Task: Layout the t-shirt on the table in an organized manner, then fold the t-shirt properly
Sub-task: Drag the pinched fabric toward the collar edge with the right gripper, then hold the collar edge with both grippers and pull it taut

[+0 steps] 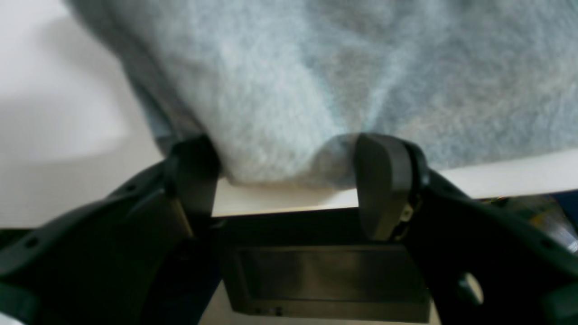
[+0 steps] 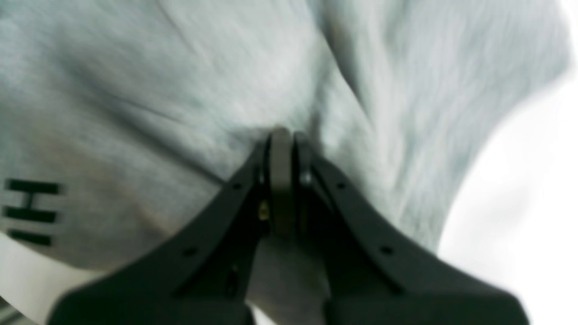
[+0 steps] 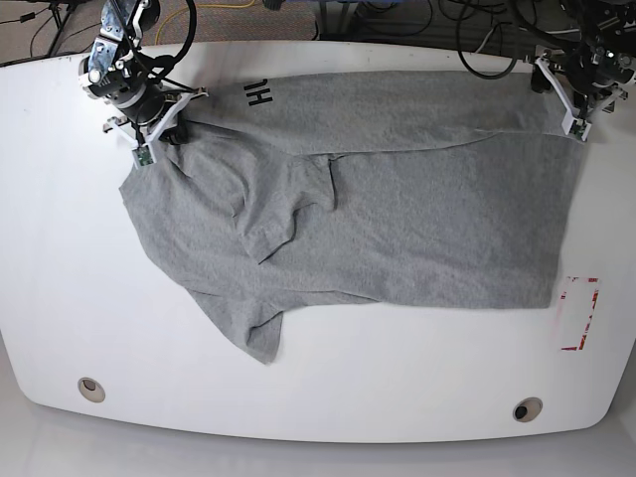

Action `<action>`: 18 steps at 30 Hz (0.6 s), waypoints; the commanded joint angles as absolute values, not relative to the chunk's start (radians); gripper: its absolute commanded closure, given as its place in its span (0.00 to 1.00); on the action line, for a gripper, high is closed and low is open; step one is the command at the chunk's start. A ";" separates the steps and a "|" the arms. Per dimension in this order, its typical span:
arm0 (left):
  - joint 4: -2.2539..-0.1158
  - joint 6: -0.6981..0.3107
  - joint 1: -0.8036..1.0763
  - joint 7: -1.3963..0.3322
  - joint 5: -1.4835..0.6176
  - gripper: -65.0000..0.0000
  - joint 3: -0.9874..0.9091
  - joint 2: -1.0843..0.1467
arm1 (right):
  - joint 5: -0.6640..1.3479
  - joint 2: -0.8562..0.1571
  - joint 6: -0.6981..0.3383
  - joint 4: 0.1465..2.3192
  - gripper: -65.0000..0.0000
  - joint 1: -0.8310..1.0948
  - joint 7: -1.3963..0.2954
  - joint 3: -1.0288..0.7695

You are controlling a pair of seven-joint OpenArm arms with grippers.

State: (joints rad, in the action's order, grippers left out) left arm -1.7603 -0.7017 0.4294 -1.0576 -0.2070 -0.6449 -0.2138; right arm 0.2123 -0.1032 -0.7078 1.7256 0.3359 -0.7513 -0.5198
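The heather-grey t-shirt (image 3: pixel 397 209) lies spread on the white table (image 3: pixel 99 298), partly folded over itself, with one sleeve pointing toward the front edge. Black lettering (image 3: pixel 260 94) shows near the back left. My right gripper (image 3: pixel 171 127) is at the shirt's back-left corner. In the right wrist view, my right gripper (image 2: pixel 282 135) is shut on a pinch of grey cloth, with wrinkles running into the tips. My left gripper (image 3: pixel 574 107) is at the back-right corner. Seen from the left wrist, my left gripper (image 1: pixel 284 153) stands open, and a bunched edge of the shirt (image 1: pixel 280 90) sits between its fingers.
A red-and-white rectangular mark (image 3: pixel 578 313) lies on the table right of the shirt. Two round metal grommets (image 3: pixel 90 388) (image 3: pixel 527 408) sit near the front edge. Cables (image 3: pixel 477 40) run along the floor behind the table's far edge.
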 commanded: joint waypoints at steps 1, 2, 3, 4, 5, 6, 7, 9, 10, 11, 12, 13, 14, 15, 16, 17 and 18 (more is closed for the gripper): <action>-1.716 -0.698 0.410 -1.056 -0.193 0.35 -0.654 -0.245 | 0.197 -0.142 -0.698 1.702 0.97 0.329 -0.750 -0.553; -1.705 -0.698 0.409 -1.056 -0.193 0.35 -0.654 -0.248 | 0.197 -0.148 -0.698 1.692 0.97 0.329 -0.750 -0.556; -1.695 -0.698 0.409 -1.056 -0.193 0.35 -0.654 -0.249 | 0.197 -0.156 -0.698 1.682 0.97 0.329 -0.750 -0.559; -1.689 -0.698 0.409 -1.056 -0.193 0.35 -0.654 -0.252 | 0.197 -0.163 -0.698 1.675 0.97 0.331 -0.748 -0.562; -1.689 -0.698 0.409 -1.056 -0.193 0.35 -0.654 -0.257 | 0.197 -0.166 -0.698 1.669 0.97 0.332 -0.746 -0.562; -1.689 -0.698 0.409 -1.056 -0.193 0.35 -0.656 -0.266 | 0.197 -0.174 -0.698 1.662 0.97 0.334 -0.739 -0.562; -1.689 -0.698 0.409 -1.056 -0.193 0.35 -0.656 -0.274 | 0.197 -0.180 -0.698 1.661 0.97 0.337 -0.733 -0.562; -1.692 -0.698 0.409 -1.056 -0.194 0.35 -0.656 -0.275 | 0.197 -0.185 -0.698 1.659 0.97 0.351 -0.717 -0.562; -1.692 -0.698 0.409 -1.056 -0.194 0.35 -0.656 -0.275 | 0.197 -0.185 -0.698 1.659 0.97 0.358 -0.711 -0.562; -1.693 -0.698 0.410 -1.056 -0.194 0.35 -0.656 -0.275 | 0.197 -0.185 -0.698 1.659 0.97 0.364 -0.705 -0.562; -1.693 -0.698 0.412 -1.056 -0.194 0.35 -0.656 -0.275 | 0.197 -0.185 -0.698 1.659 0.97 0.372 -0.699 -0.562; -1.693 -0.698 0.414 -1.056 -0.194 0.35 -0.656 -0.275 | 0.197 -0.185 -0.698 1.659 0.97 0.378 -0.696 -0.562; -1.693 -0.698 0.414 -1.056 -0.194 0.35 -0.656 -0.275 | 0.197 -0.185 -0.698 1.659 0.97 0.383 -0.693 -0.562; -1.693 -0.698 0.415 -1.056 -0.194 0.35 -0.656 -0.275 | 0.197 -0.185 -0.698 1.659 0.97 0.386 -0.691 -0.562; -1.693 -0.698 0.417 -1.056 -0.194 0.35 -0.657 -0.275 | 0.197 -0.185 -0.698 1.661 0.97 0.386 -0.691 -0.562; -1.693 -0.698 0.424 -1.056 -0.194 0.35 -0.657 -0.275 | 0.197 -0.185 -0.698 1.662 0.97 0.389 -0.691 -0.562; -1.695 -0.698 0.432 -1.056 -0.194 0.35 -0.657 -0.275 | 0.197 -0.185 -0.698 1.664 0.97 0.397 -0.691 -0.562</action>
State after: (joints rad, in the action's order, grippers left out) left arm -1.6867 -0.7040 0.4080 -1.0264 -0.2378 -0.6510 -0.2588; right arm 0.2413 -0.1703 -0.7151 1.6550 0.3824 -0.6518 -0.5556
